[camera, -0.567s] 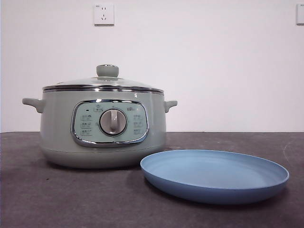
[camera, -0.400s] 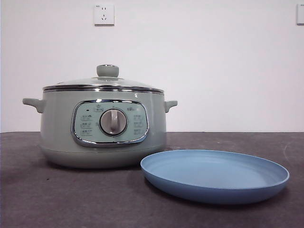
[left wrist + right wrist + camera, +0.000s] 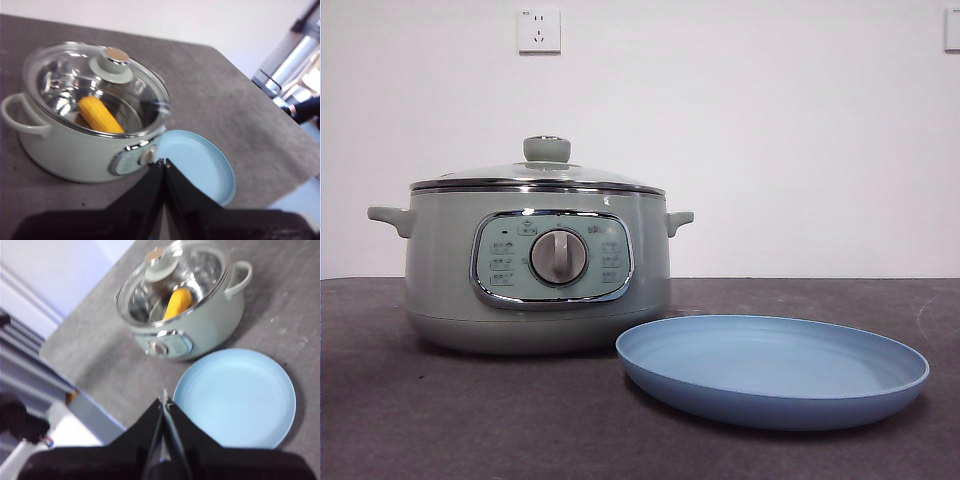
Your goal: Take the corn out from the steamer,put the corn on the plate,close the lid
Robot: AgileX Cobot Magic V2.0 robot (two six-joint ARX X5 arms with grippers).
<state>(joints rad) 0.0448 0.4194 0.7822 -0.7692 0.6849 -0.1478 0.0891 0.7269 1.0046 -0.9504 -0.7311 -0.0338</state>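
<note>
One glossy yellow-orange corn cob (image 3: 100,114) lay inside the round sage-green steamer pot (image 3: 537,270), under its chrome-rimmed glass lid (image 3: 538,174). The shallow light-blue plate (image 3: 772,370) sat bare at the pot's 4 o'clock on the grey surface (image 3: 440,420). Left gripper (image 3: 163,163) and right gripper (image 3: 164,401) hung above, jaws closed on nothing.

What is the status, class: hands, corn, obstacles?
Left hand and right hand shut, empty, clear of steamer. Corn inside, under lid. Plate bare.
</note>
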